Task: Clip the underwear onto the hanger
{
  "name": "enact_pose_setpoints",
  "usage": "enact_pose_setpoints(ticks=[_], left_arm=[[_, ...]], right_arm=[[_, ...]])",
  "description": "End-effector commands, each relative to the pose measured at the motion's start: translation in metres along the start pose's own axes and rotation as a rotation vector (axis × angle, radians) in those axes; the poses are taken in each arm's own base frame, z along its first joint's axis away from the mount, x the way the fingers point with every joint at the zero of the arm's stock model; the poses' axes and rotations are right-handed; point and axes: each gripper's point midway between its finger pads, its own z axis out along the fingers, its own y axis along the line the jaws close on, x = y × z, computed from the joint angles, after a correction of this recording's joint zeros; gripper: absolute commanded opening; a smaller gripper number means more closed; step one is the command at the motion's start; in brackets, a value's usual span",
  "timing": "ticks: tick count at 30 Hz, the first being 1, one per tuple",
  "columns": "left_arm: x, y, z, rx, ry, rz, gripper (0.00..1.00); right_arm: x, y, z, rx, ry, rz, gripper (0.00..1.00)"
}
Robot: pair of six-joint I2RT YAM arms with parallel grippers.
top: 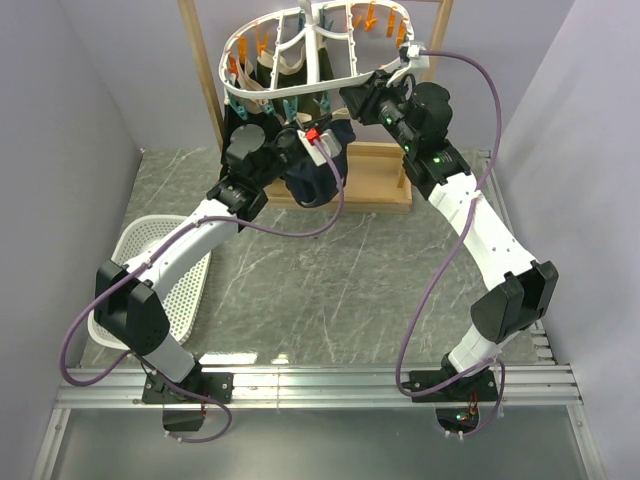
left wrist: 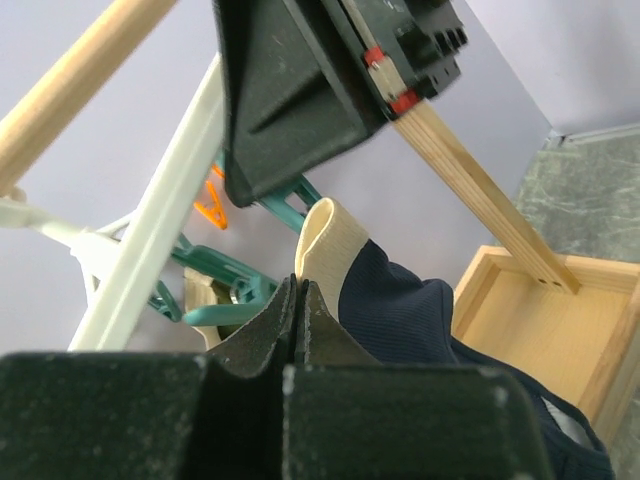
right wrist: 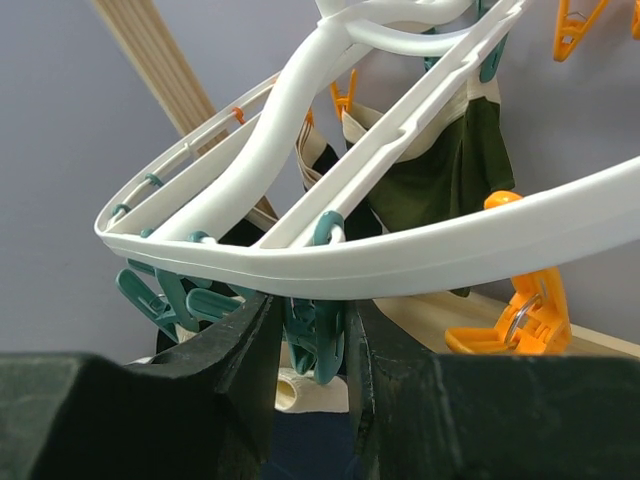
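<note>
Under the near rim of the white plastic oval ring hanger [right wrist: 420, 250], the right gripper [right wrist: 313, 322] grasps a teal plastic peg [right wrist: 318, 358], with one black finger pressed against each side of it. At 1 o'clock beyond that peg an olive-green garment [right wrist: 440, 175] hangs from the far side of the ring, among orange pegs. The left gripper [left wrist: 298, 300] is clenched tight on the dark navy blue fabric underwear [left wrist: 400, 300], pinching it by the pale beige waistband [left wrist: 325, 245]. The waistband curls up at 1 o'clock from the fingertips, and the rest of the cloth drops away toward 4 o'clock. From above, the hanger sits at 12 o'clock over the grey marbled table [top: 330, 290], inside the tall wooden frame stand [top: 204, 80]. Both arms reach up to its near edge, the left from 7 o'clock and the right from 4 o'clock. The underwear is held in the air just below that edge, in front of the stand's wooden base, near the gripped peg. A white perforated plastic basket [top: 180, 285] lies on the table at 8 o'clock, well apart from the stand
</note>
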Motion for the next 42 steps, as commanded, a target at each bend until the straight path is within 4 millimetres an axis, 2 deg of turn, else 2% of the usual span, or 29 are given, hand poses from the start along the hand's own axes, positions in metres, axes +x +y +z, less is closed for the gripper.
enact_pose_setpoints(ticks=[1,9,15,26,42], left_arm=[[-0.008,0.003,0.003,0.014,-0.030,-0.009,0.00],[0.005,0.004,0.005,0.027,0.012,-0.044,0.00],[-0.001,0.015,0.005,0.007,-0.006,-0.061,0.00],[-0.015,0.013,0.004,0.035,-0.055,-0.064,0.00],[-0.017,0.022,0.004,0.016,-0.065,-0.091,0.00]], right_arm=[[-0.035,0.009,-0.015,-0.026,-0.088,-0.009,0.00],[-0.038,0.008,-0.020,-0.044,-0.098,-0.004,0.00],[-0.032,0.008,-0.021,-0.063,-0.095,-0.026,0.00],[-0.028,0.008,-0.018,-0.077,-0.096,-0.033,0.00],[-0.027,0.008,-0.018,-0.086,-0.103,-0.056,0.00]])
